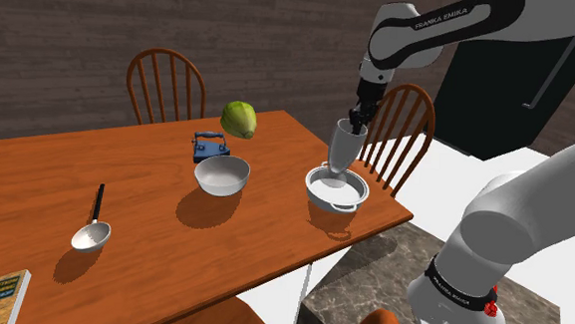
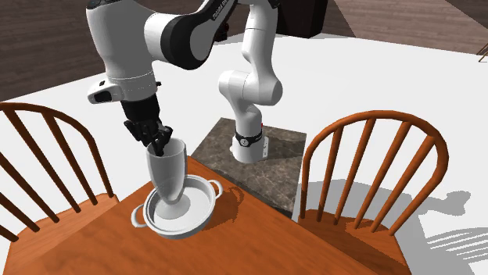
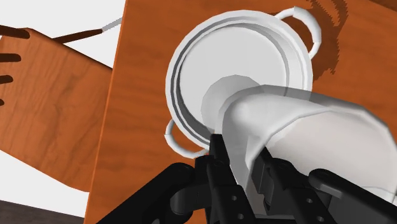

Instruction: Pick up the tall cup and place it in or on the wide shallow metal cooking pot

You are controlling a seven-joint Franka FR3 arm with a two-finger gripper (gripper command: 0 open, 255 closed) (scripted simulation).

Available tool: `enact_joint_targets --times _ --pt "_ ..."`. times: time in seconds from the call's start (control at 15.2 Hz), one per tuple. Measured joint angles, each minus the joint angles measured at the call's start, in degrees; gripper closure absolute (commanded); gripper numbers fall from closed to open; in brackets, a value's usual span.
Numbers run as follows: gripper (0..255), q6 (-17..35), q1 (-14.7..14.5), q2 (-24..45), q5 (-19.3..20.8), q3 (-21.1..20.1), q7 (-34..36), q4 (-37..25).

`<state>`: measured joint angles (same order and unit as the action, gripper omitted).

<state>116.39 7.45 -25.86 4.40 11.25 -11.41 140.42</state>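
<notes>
Bright, even light falls from above. On the desk point(image 1: 272, 245), soft shadows lie lower left of the bowl point(image 1: 221, 174), ladle point(image 1: 91, 235) and pot point(image 1: 326, 198). A chair point(image 2: 374, 117) stripes the white floor point(image 2: 407, 47) at lower right.

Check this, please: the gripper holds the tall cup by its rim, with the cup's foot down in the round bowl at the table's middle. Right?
Not quite. The gripper holds the tall cup by its rim, but its foot is down in the two-handled shallow pot near the table's edge, not the round bowl; the shoulder view shows this.
</notes>
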Motion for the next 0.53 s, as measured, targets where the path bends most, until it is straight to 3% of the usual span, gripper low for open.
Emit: enact_joint_targets --times 0.46,0.53 --pt "255 1.1 0.0 0.4 0.0 0.1 -0.1 0.7" --pt "0 1.1 0.0 0.4 0.0 0.1 -0.1 0.7"
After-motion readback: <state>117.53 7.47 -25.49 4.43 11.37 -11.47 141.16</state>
